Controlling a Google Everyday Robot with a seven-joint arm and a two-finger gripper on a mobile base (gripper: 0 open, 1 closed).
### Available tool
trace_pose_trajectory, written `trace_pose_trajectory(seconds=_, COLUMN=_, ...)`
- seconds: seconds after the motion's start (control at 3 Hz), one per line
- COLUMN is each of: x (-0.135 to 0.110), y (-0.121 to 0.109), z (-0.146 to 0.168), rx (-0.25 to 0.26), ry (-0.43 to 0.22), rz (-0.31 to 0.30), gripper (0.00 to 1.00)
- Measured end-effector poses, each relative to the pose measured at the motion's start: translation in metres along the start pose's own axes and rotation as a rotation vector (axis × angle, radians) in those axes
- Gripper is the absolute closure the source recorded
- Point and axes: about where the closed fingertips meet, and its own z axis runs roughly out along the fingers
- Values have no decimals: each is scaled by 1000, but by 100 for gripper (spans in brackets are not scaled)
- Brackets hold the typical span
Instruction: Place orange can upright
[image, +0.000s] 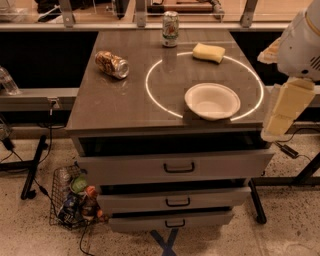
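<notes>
The orange can (112, 64) lies on its side at the table's back left, its silver end facing front right. The gripper (281, 116) hangs down from the white arm (302, 45) at the right edge of the view, beside the table's front right corner. It is far to the right of the can, with the bowl between them, and nothing is seen in it.
A white-and-green can (170, 29) stands upright at the back middle. A yellow sponge (209, 52) lies at the back right. A white bowl (212, 100) sits at the front right inside a glowing ring on the table (110, 107). Drawers are below, and a wire basket (75, 197) of items is on the floor at left.
</notes>
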Motion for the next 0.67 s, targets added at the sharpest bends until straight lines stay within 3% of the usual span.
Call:
trace_pose_trajectory(seconds=0.33, x=-36, y=-39, z=27, rx=22, ry=-30, rz=-15, gripper=0)
trace_pose_trajectory(seconds=0.67, x=-108, y=-95, z=66, rx=77, ry=-76, rz=-11, gripper=0)
